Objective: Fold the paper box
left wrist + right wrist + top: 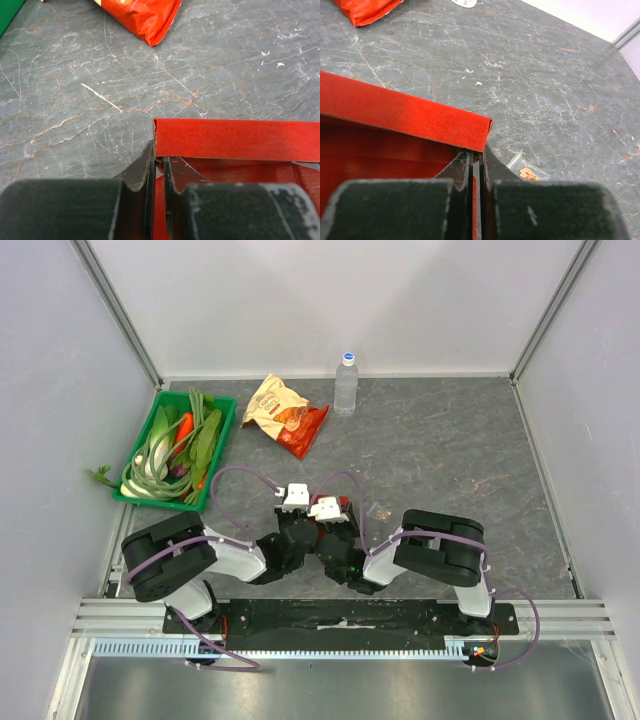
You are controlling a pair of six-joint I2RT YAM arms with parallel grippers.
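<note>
The red paper box [235, 140] is a plain red cardboard piece held between both grippers near the table's front middle. In the top view only a small red bit [343, 504] shows between the wrists. My left gripper [159, 162] is shut on the box's left side wall, with a folded red flap standing across just beyond the fingertips. My right gripper [477, 159] is shut on the box's right side wall [405, 117], under the corner of the same folded flap. The two wrists [310, 505] meet close together.
A green tray [222, 445] of vegetables stands at the left. A crinkled orange-and-red snack bag [285, 413] and a clear water bottle [346, 385] lie at the back. A small clear packet [522, 167] lies just right of the box.
</note>
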